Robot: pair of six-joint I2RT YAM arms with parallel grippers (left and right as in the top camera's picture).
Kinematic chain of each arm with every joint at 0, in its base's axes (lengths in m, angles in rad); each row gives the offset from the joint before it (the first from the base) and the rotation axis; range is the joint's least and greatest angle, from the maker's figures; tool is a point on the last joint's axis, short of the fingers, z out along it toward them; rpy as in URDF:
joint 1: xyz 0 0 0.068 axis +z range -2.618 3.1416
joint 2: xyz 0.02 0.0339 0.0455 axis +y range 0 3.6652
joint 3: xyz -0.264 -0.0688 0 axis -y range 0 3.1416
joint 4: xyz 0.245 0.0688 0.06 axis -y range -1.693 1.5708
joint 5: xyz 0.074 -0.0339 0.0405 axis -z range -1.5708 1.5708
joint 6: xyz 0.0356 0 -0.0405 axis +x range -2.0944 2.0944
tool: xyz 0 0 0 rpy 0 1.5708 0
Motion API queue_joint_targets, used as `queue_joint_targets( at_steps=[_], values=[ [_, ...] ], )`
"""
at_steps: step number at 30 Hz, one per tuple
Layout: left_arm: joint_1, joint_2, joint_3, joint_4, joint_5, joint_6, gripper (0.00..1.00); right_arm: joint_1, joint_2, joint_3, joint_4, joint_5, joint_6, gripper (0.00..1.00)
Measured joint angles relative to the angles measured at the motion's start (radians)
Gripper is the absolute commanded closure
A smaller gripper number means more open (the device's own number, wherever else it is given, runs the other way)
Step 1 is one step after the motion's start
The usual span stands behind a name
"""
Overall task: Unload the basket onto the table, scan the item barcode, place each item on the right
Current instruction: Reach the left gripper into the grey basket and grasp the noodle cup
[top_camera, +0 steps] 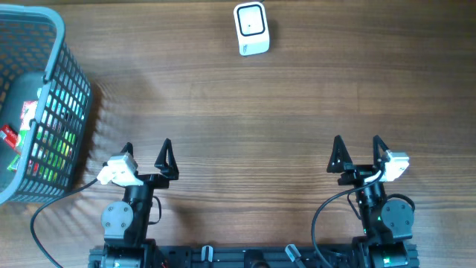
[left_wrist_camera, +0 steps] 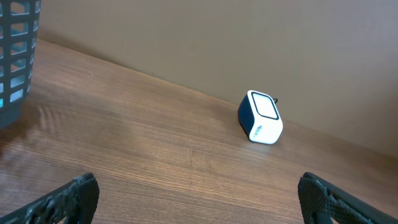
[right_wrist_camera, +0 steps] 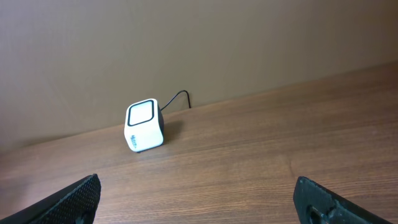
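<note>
Left tool [top_camera: 147,147] and right tool [top_camera: 358,141] gape empty; scanner [top_camera: 251,28] sits well ahead between them.

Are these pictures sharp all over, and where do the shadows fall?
Overhead: even, soft light; the basket throws a faint grid shadow rightward on the table. Left wrist: the scanner is sharp, the near tool fingers blurred. Right wrist: likewise, tool fingers soft, a small shadow right of the scanner.
</note>
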Motion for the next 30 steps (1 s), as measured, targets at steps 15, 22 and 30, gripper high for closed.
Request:
queue_joint_targets(
  at_steps=[15, 22, 30],
  values=[
    [0.0, 0.307, 0.613, -0.6, 0.08, -0.035, 0.0, 0.0, 0.0, 0.0, 0.0, 0.0, 0.0, 0.0],
    [0.0, 1.045, 1.654, -1.284, 0.211, 0.016, 0.0, 0.0, 0.001, 0.0, -0.001, 0.0, 0.0, 0.0],
    [0.045, 1.335, 1.87, -1.142, -0.198, 0.101, 0.0, 0.0, 0.001, 0.0, 0.0, 0.0, 0.0, 0.0]
  ],
)
